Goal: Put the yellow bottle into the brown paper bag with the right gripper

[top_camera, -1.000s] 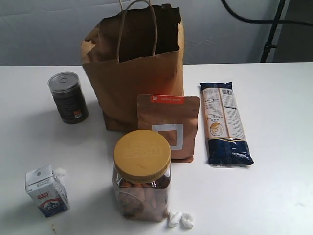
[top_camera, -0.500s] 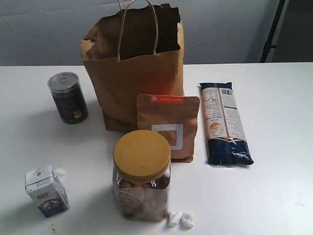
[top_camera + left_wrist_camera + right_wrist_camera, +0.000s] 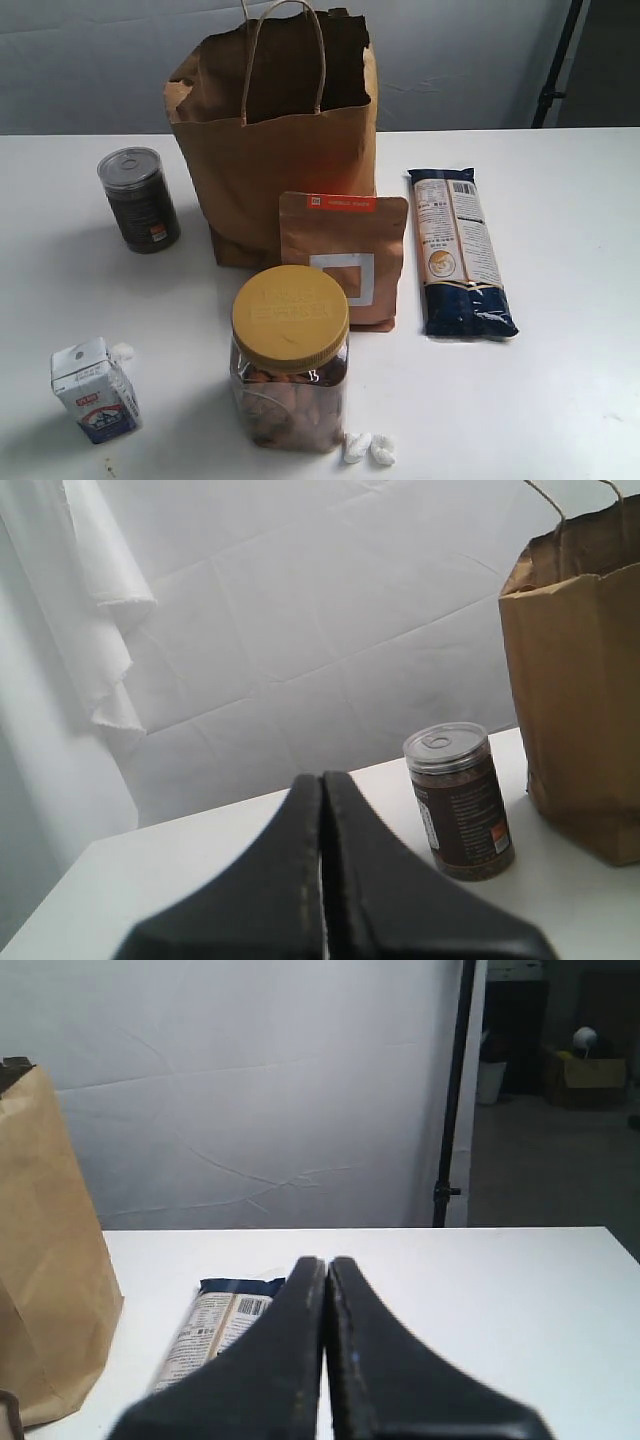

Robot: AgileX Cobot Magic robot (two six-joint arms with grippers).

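Exterior view pictures show no yellow bottle anywhere on the white bench (image 3: 570,390), and neither wrist view shows it. Its place cannot be told; it may be hidden inside the tall crumpled brown paper bag (image 3: 275,170), which stands upright at the back with its mouth open. The black right gripper (image 3: 326,1265) is seen with its jaws pressed together and nothing held, and the left gripper (image 3: 322,780) likewise. If the bottle is judged inside, any retreat is best made clear of the twisted handles and the flat brown pouch (image 3: 345,260) just in front.
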